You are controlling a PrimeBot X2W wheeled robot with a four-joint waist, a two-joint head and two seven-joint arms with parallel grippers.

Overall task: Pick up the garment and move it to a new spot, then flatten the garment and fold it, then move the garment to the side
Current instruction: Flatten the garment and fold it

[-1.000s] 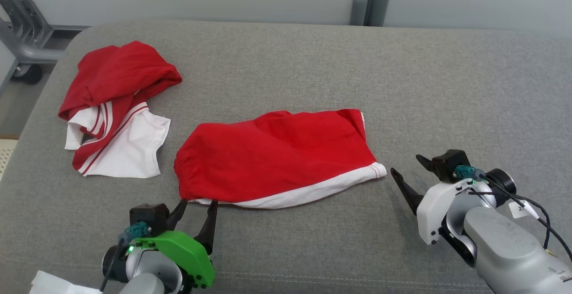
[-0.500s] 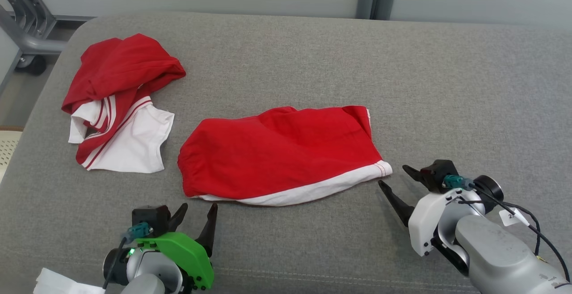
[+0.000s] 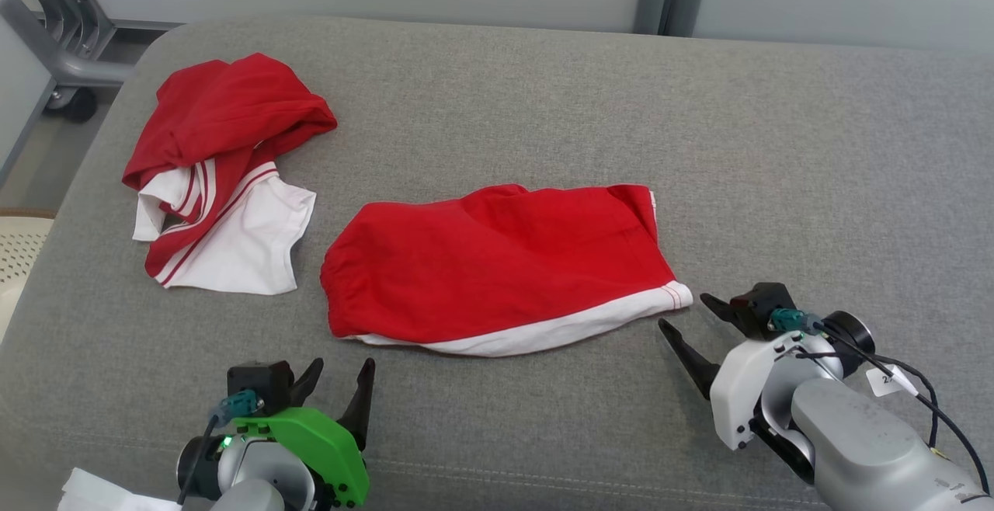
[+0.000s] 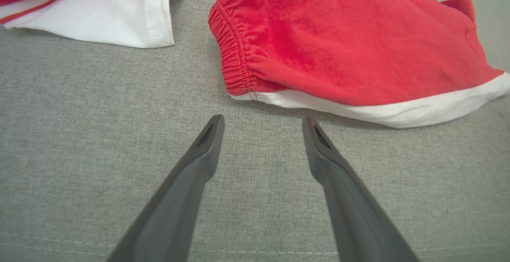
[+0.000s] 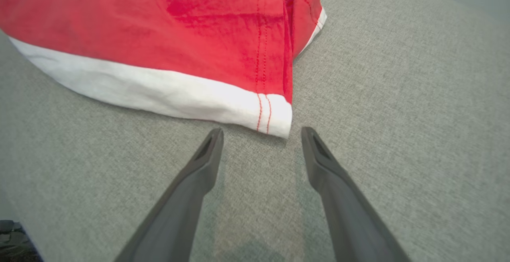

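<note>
Garment (image 3: 497, 266) position? — op

Centre of your head view, lying flat on the grey padded surface (image 3: 776, 146). Red fabric, folded over on itself, with a white band (image 5: 159, 90) along its lower edge and an elastic waistband (image 4: 235, 63) at its left end. — eng

Grippers? — op

Your left gripper (image 3: 343, 363) sits at the lower left of the head view, fingers spread, nothing between them. Tips sit just short of the garment's lower left corner, no contact. In your left wrist view they point at bare grey fabric just below the waistband end. Your right gripper (image 3: 682, 311) is at the lower right, fingers likewise apart and empty, tips just beside the garment's lower right corner. Your right wrist view puts that white corner right above the gap between the tips; I see no touch there. — eng

Anything else around it? — op

A crumpled pile (image 3: 221, 123) of red and white cloth lies at the upper left of your head view, near the garment's left end, with a strip of grey between the two. A white scrap (image 3: 101, 491) shows at the bottom left edge beside the left arm; I can't tell what it is. A metal frame (image 3: 93, 74) with a dark caster stands in the top left corner, off the surface. Two grey posts (image 3: 654, 6) rise at the top edge, right of centre. — eng
</note>
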